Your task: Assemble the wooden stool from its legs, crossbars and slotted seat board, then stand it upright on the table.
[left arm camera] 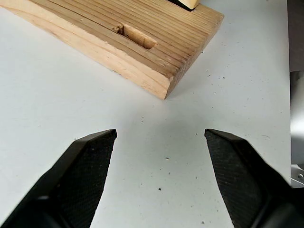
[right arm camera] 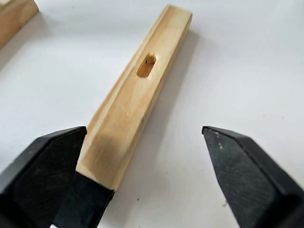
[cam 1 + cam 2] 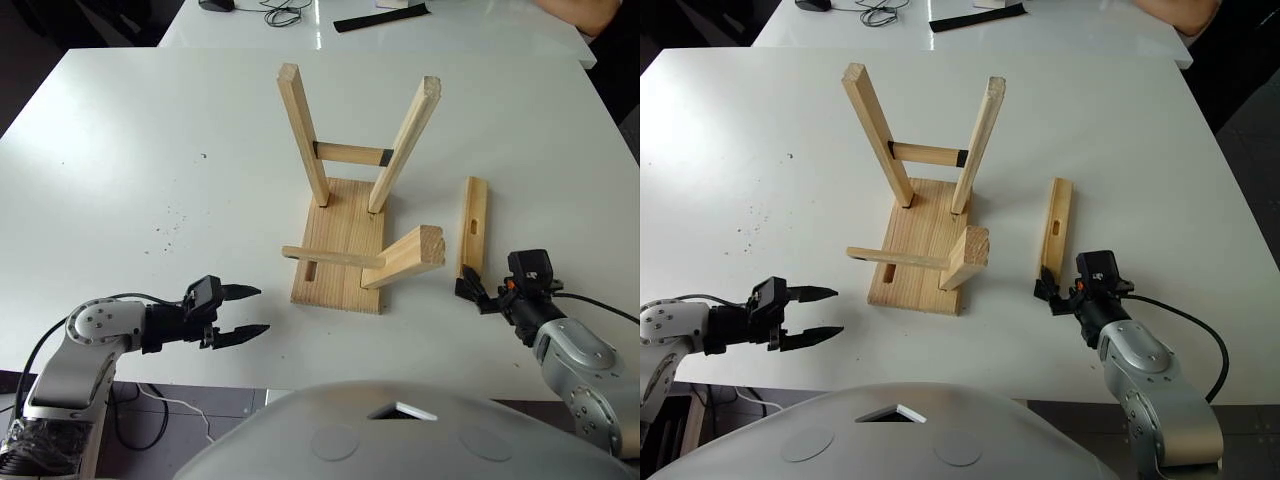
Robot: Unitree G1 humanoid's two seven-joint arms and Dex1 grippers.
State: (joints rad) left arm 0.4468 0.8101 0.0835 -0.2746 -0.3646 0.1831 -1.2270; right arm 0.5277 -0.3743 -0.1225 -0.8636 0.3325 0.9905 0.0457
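White table (image 3: 120, 150) bears seat board (image 3: 340, 235); leaning leg (image 3: 405, 258) hides own joint. Left gripper (image 1: 160, 133) spread wide; right gripper (image 2: 144, 129) wide, astride loose leg (image 2: 137, 90).

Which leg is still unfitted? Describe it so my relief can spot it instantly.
On the white table, look to the right of the seat board. The loose leg lies flat there, just ahead of the right gripper; it alone is joined to nothing, and its slot sits empty.
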